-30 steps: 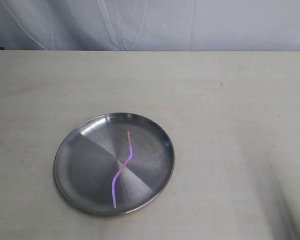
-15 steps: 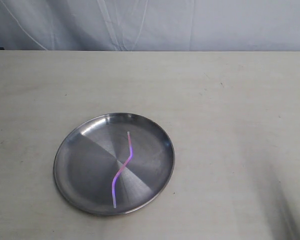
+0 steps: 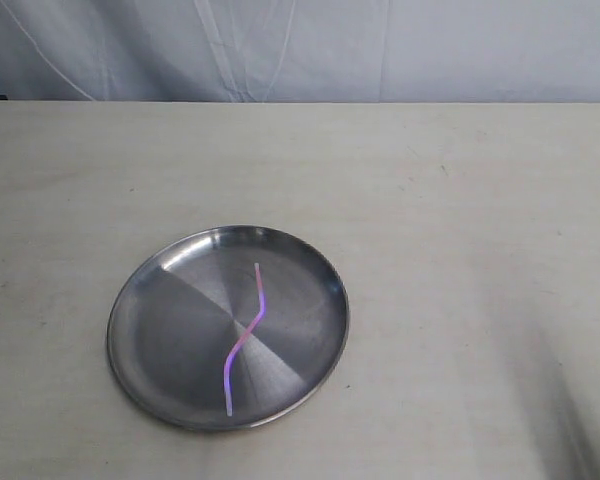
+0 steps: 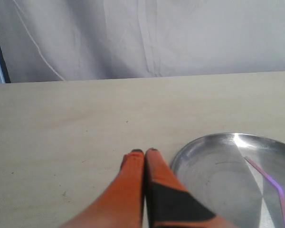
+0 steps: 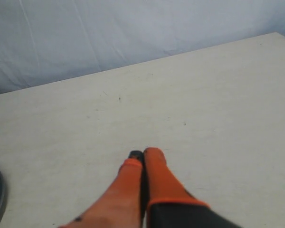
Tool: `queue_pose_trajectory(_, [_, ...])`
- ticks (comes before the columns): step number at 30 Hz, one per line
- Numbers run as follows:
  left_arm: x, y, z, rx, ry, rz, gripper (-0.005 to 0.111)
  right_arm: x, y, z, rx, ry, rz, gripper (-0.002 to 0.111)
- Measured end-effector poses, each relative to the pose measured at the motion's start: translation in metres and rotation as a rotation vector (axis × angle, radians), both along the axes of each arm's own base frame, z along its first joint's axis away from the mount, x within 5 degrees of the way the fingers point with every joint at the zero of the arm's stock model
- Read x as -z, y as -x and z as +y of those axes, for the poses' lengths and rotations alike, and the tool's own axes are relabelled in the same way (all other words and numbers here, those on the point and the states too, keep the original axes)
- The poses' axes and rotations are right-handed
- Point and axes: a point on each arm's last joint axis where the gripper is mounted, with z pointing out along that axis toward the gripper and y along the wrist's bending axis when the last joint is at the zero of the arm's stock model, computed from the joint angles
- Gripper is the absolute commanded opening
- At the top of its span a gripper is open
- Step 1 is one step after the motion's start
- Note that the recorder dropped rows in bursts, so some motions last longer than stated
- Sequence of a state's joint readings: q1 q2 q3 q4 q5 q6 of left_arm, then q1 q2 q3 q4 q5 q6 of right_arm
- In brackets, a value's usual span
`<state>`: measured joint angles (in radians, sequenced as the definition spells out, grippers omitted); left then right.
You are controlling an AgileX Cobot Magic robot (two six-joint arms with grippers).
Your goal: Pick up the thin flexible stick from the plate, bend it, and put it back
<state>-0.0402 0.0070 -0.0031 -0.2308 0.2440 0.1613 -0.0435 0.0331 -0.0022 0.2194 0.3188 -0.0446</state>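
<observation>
We saw the left gripper (image 4: 145, 151) fully closed, its 2 orange fingers pressed together, holding nothing, just beside the plate (image 3: 150, 310). The thin flexible stick (image 3: 243, 334) lay wavy across the plate's middle. The right gripper (image 5: 143, 153) was also clamped closed and empty, over the table (image 3: 460, 250), apart from the plate.

A pale beige table (image 3: 460, 200) runs back to a wrinkled white-grey cloth backdrop (image 3: 380, 50).
</observation>
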Motion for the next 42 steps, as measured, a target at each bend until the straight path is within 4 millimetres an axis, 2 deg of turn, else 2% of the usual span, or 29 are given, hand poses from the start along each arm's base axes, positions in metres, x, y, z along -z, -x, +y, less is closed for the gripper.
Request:
queue_pose_trajectory(17, [-0.0005, -0.0003, 0.0042, -0.067, -0.026, -0.007, 0.000, 0.0000, 0.0000, 0.0000, 0.000, 0.000, 0.000, -0.001])
queue_pose_trajectory(42, [-0.0005, -0.0004, 0.0046, -0.073, -0.028, -0.007, 0.000, 0.0000, 0.0000, 0.0000, 0.000, 0.000, 0.000, -0.001])
